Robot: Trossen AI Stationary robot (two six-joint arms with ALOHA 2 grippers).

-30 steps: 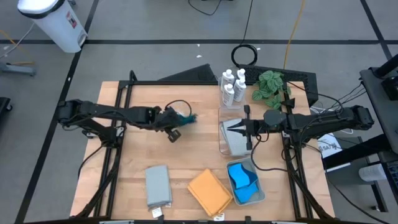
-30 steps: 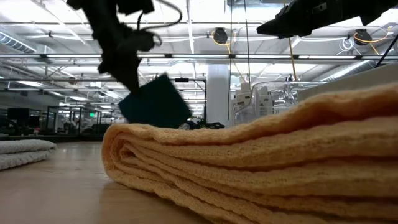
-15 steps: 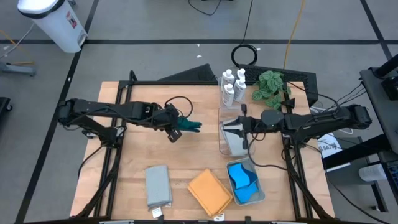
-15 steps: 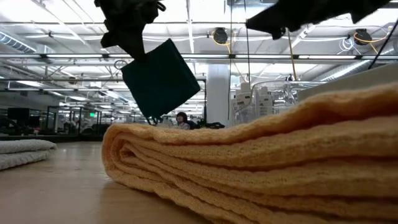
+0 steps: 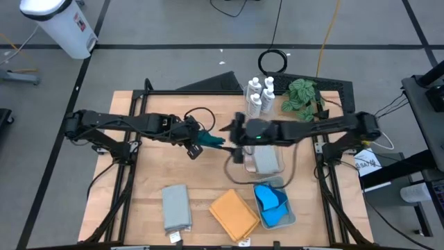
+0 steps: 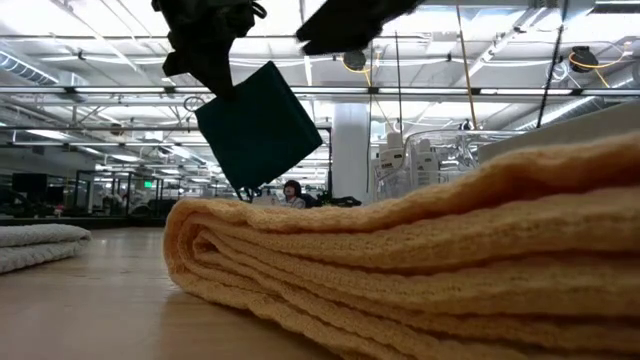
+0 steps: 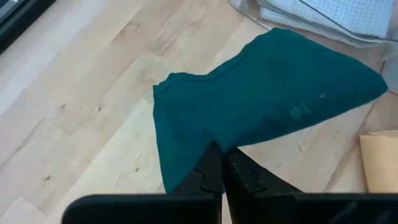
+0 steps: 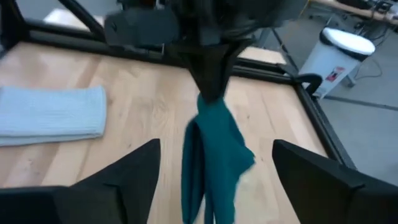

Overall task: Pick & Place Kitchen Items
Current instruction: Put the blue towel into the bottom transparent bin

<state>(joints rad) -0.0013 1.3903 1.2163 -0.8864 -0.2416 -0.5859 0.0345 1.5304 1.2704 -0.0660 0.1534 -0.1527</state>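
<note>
A dark teal-green cloth (image 5: 214,139) hangs in the air over the middle of the table, with my left gripper (image 5: 200,142) shut on it. In the low view the cloth (image 6: 255,125) hangs clear above the orange cloth (image 6: 400,250). My right gripper (image 5: 227,131) stands open just to the right of the teal cloth. It faces the cloth (image 8: 211,155) with a finger on either side and touches nothing. A grey cloth (image 5: 176,207) and the orange cloth (image 5: 234,214) lie flat near the front edge. White bottles (image 5: 257,94) stand at the back. My left gripper pinches the teal cloth's upper edge (image 7: 214,144) between its two shut fingers, near a corner (image 6: 217,95). The fingers slant down from the table's left. One layer or several, I cannot tell. The cloth hangs slack below the fingers, lifted clear of the table.
A clear bin (image 5: 267,161) with a grey cloth inside stands right of centre, under my right arm. A pale tray (image 5: 291,212) with blue sponges sits at the front right. A leafy plant (image 5: 300,94) stands beside the bottles. Bare wood lies at the left and in the middle.
My left gripper has risen a little and gone toward the table's right, lifting the teal cloth higher; it now hangs still. My right gripper has left its place over the clear bin, travelled toward the table's left up to the hanging cloth, and opened.
</note>
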